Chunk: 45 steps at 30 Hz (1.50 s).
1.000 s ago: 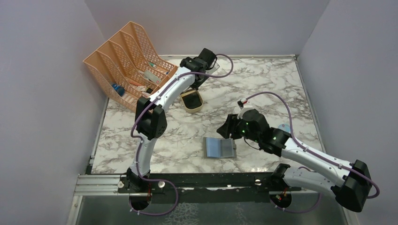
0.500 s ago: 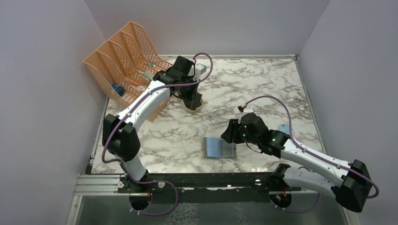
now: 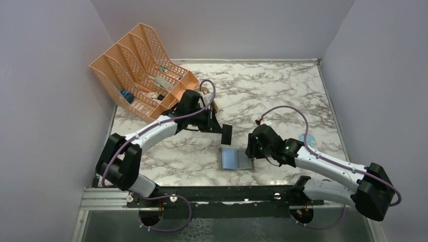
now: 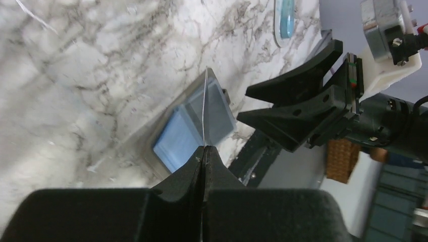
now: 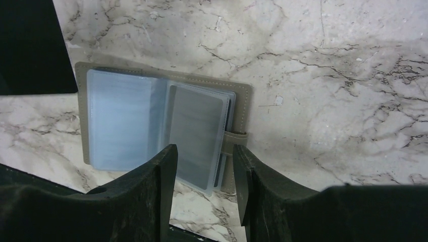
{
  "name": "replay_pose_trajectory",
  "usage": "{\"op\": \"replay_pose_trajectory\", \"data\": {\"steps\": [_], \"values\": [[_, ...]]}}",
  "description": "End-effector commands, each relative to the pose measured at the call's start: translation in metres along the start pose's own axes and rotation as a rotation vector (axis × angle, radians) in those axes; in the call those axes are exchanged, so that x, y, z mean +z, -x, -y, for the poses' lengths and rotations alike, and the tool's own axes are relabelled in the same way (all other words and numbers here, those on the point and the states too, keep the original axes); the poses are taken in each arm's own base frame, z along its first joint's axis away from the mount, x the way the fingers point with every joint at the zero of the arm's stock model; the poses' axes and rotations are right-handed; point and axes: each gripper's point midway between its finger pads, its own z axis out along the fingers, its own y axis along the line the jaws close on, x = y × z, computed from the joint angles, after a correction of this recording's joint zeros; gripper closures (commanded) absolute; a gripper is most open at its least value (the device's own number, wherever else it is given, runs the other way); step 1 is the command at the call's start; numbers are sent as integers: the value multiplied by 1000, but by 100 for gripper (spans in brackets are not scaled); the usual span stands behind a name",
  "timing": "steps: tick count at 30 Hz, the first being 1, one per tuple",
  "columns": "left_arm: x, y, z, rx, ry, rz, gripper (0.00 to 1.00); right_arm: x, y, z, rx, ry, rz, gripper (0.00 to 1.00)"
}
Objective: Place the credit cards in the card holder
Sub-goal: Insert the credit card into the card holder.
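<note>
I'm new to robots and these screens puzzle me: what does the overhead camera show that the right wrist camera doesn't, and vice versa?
Only overhead: the file rack and the left gripper pinching a dark card. Only right wrist: clear pockets and a strap tab. Both: the open wallet on the marble table, the card, and the open right gripper at the wallet's edge.

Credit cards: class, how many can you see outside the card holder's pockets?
1: a dark card pinched in the left pincer, near the open card holder. Others may be hidden, for instance in its pockets.
</note>
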Motion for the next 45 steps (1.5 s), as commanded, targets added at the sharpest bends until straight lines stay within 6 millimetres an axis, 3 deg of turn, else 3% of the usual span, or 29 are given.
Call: {"op": "replay_pose_trajectory", "data": {"steps": [1, 7, 17, 25, 32, 45], "values": [[3, -9, 33, -110, -169, 30, 100, 7, -3, 11, 6, -64, 0, 56], [22, -44, 25, -238, -206, -9, 100, 18, -18, 7, 9, -43, -66, 62], [46, -83, 17, -229, -190, -143, 100, 21, -38, 14, 23, -49, -117, 73], [55, -111, -9, -223, -110, -217, 100, 21, -41, 16, 41, -53, -120, 75], [55, -122, -23, -209, -66, -243, 100, 23, -43, 17, 40, -65, -133, 76], [63, -122, -33, -226, -31, -244, 100, 23, -47, 15, 54, -50, -143, 76]]}}
